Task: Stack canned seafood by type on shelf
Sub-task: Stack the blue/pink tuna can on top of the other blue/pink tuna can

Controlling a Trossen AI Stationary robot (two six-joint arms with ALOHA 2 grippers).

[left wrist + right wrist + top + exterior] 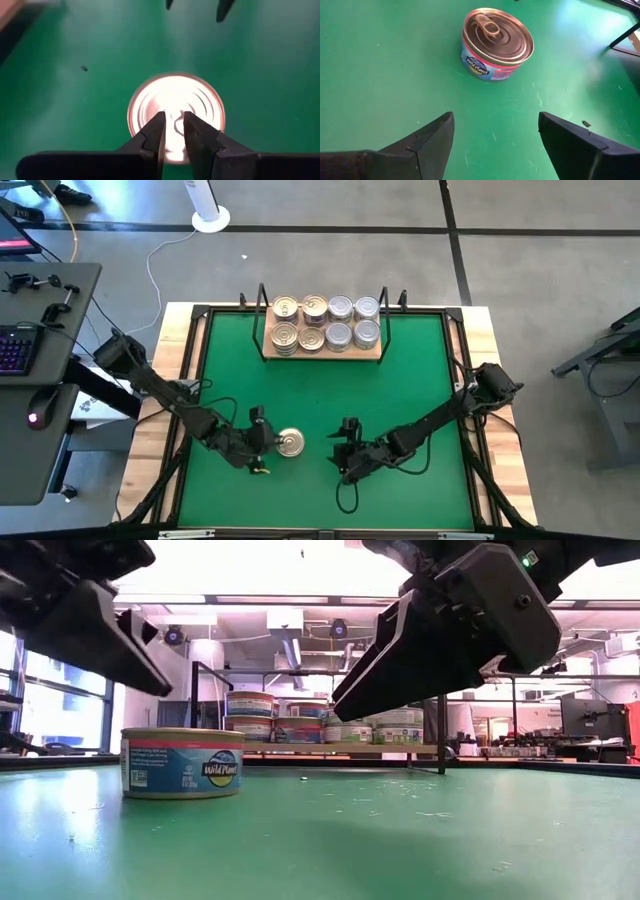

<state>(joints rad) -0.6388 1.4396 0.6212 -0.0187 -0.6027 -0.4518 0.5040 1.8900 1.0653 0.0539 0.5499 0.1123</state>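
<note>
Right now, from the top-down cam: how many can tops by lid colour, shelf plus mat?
Counting visible tops only; cans lower in the stacks are hidden from above.
Gold-lidded round metal tins on the tan wooden shelf: 4
Silver-grey-lidded round tins on the shelf: 4
Gold-lidded tin loose on the green mat: 1
Total: 9

Lone tuna can point(291, 443) is sitting btwn left gripper point(262, 442) and right gripper point(345, 448); open green mat point(400, 380) is stretching toward 12 o'clock, w/ loaded shelf point(322, 352) blocking there.
</note>
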